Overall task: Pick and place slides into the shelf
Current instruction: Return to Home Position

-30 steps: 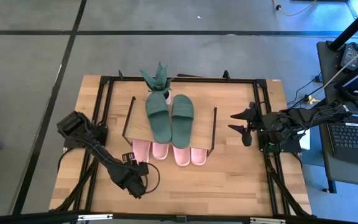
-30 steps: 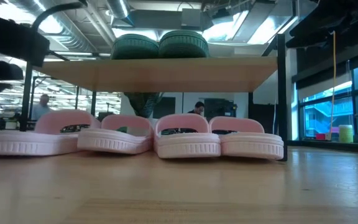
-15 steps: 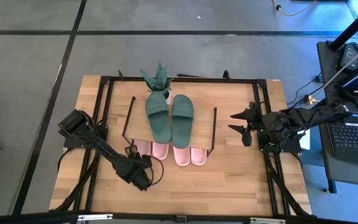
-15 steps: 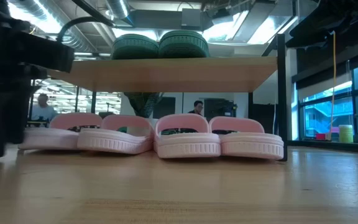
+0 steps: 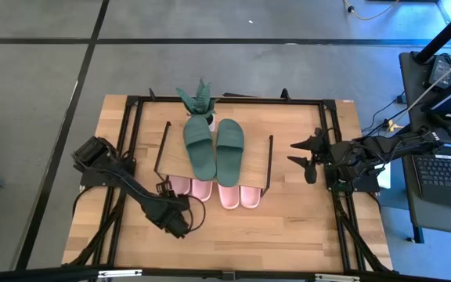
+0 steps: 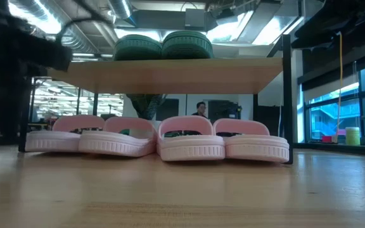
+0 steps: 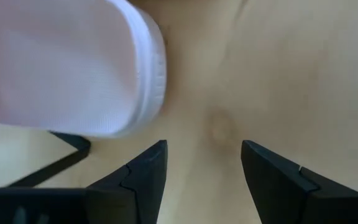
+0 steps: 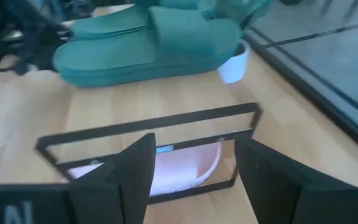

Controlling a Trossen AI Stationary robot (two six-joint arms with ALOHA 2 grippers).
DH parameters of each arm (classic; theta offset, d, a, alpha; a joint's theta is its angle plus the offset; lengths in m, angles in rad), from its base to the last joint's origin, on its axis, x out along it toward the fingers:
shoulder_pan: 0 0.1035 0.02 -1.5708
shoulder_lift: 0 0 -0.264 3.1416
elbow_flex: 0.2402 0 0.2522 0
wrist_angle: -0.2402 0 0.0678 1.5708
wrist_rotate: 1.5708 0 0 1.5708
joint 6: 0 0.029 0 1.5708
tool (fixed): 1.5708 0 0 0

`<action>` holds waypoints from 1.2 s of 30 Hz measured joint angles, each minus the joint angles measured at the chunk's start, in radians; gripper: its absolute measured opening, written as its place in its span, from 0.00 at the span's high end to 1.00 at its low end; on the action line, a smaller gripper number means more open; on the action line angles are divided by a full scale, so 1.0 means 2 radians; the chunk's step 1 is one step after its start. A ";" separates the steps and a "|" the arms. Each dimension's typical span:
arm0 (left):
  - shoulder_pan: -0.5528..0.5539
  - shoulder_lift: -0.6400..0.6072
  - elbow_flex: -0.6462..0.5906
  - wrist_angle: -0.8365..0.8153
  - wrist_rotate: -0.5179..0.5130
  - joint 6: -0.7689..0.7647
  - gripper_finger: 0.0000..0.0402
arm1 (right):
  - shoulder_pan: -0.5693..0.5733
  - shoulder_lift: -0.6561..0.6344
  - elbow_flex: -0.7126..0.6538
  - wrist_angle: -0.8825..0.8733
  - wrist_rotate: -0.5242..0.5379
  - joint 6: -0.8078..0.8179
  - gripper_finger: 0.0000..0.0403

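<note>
On the table point(image 7: 278, 74), left gripper point(image 7: 204, 152) is being held open beside pink slide point(image 7: 73, 68), needing a straight lift; right gripper point(image 5: 297, 153) idle, open.

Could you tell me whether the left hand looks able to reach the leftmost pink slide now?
Probably yes: the left hand hangs open short of that slide's heel, which sticks out from under the shelf, with nothing between them. The shelf's wire leg beside it may crowd the grasp.

Potted plant point(image 5: 197, 99), laptop point(image 5: 449, 174) at rt, wood table point(image 5: 292, 227)
</note>
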State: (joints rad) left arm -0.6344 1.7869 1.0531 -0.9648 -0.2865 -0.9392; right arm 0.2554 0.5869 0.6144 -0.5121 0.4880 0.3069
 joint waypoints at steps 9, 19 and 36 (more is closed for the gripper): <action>-0.043 -0.103 0.000 0.001 -0.075 -0.046 0.51 | 0.000 0.000 0.000 0.022 0.034 -0.003 0.45; -0.081 -0.240 0.000 -0.032 -0.298 -0.068 0.51 | -0.013 0.000 0.000 0.031 0.028 -0.069 0.45; 0.000 -0.486 -0.030 -0.011 -0.454 0.141 0.51 | -0.156 -0.091 0.000 0.103 -0.076 -0.217 0.45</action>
State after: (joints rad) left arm -0.6350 0.8143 0.9936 -0.9869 -1.1953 -0.6575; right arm -0.0557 0.4040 0.6151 -0.3061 0.3367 -0.1271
